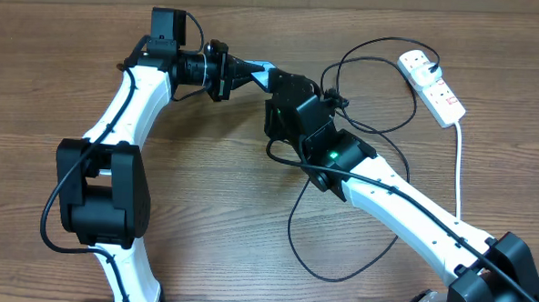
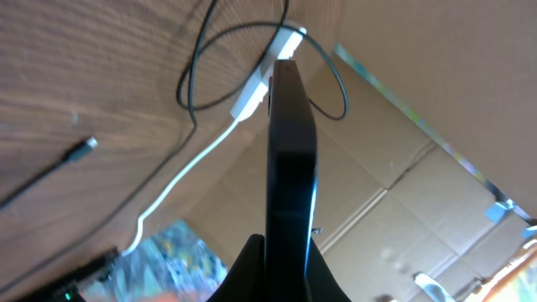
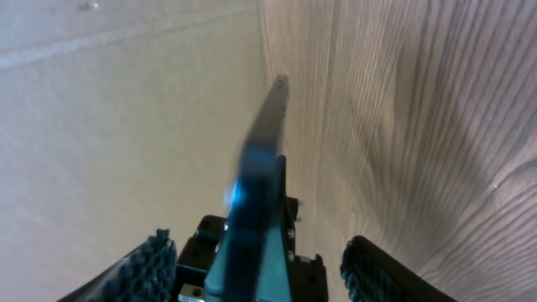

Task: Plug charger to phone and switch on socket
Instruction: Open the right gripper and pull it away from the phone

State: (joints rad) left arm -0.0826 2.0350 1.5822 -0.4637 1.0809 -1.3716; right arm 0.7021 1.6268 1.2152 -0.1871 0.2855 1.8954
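The phone (image 1: 262,69) is held off the table on edge, with only a light blue sliver showing from overhead. My left gripper (image 1: 248,74) is shut on it; in the left wrist view the phone (image 2: 291,143) stands dark and edge-on between the fingers (image 2: 285,268). My right gripper (image 1: 279,104) is open right next to the phone. In the right wrist view its fingers (image 3: 268,260) straddle the phone's thin edge (image 3: 262,159) without touching. The charger cable (image 1: 296,216) loops across the table, its plug (image 1: 433,60) in the socket (image 1: 434,85). Its connector tip (image 2: 85,146) lies loose on the wood.
The socket's thick white lead (image 1: 458,168) runs down the right side toward the front edge. A cardboard wall (image 2: 403,168) stands behind the table. The black cable's loops lie under and round the right arm.
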